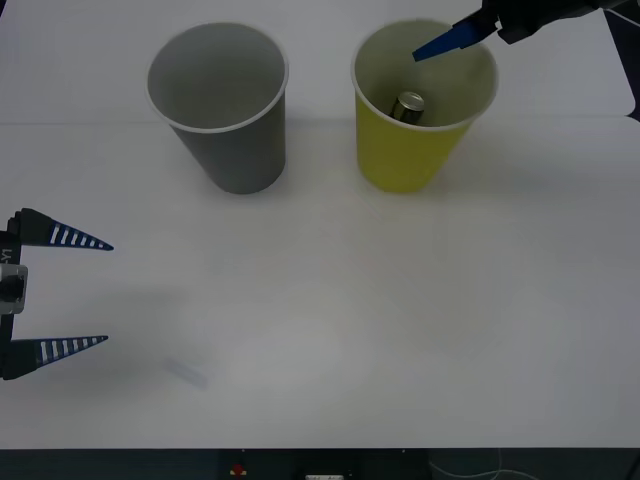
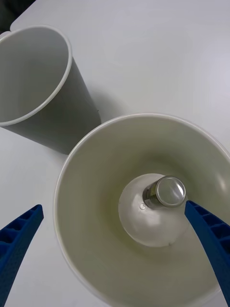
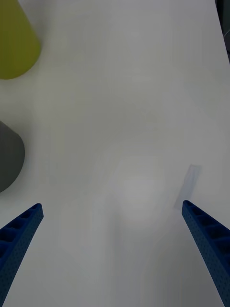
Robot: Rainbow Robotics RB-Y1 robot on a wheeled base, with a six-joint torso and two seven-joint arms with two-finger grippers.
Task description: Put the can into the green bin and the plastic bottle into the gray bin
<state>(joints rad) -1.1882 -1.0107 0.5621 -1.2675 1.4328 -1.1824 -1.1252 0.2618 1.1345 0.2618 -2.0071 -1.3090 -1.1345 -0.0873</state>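
Note:
The can stands upright on the bottom of the green bin; in the right wrist view the can's silver top shows inside the green bin. My right gripper hangs open over that cup's mouth, holding nothing, with one blue finger above the rim. The gray bin stands to the left of the green one, with nothing showing inside it. At the table's left edge my left gripper is open with nothing between its fingers. A faint clear oblong lies near it; I cannot tell whether it is the plastic bottle.
The white table is bare across its middle and front right. In the left wrist view the faint oblong lies flat, with the bases of the gray cup and the green cup farther off.

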